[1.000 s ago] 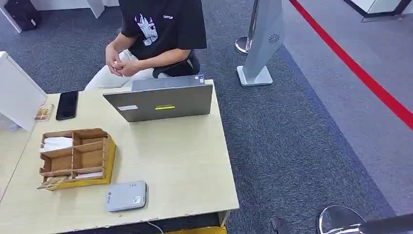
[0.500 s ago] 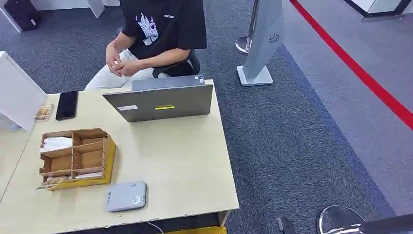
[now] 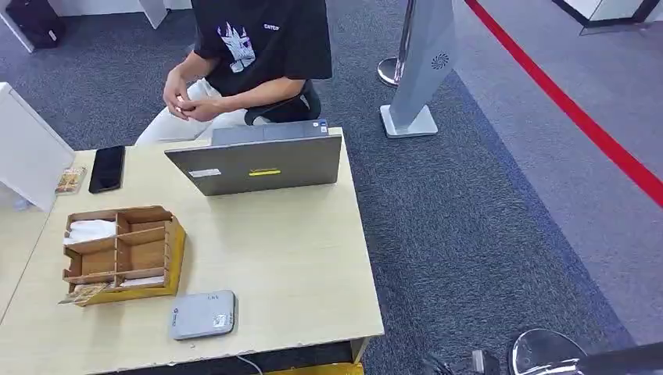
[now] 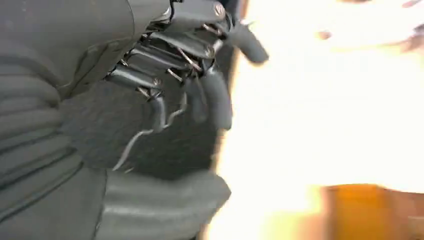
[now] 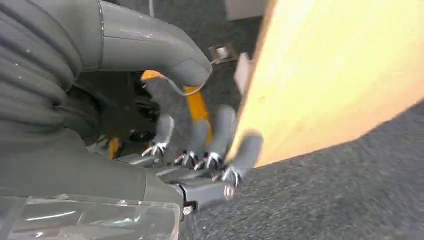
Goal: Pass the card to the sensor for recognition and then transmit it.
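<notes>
While wooden organizer [image 3: 123, 254] holds white papers [image 3: 91, 230] | cards [image 3: 142, 280]

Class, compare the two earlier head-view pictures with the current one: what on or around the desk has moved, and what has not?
The seated person's clasped hands shifted slightly, one rising a little. At the lower edge, a dark part beside the round chrome base slid rightward. The laptop, wooden organizer, grey card reader and phone stayed put.

A matt pale wood-look surface [image 3: 297, 258] carries a brown wooden organizer [image 3: 121, 251], a smooth grey plastic sensor [image 3: 202, 315] and a matt grey laptop [image 3: 258, 164].
</notes>
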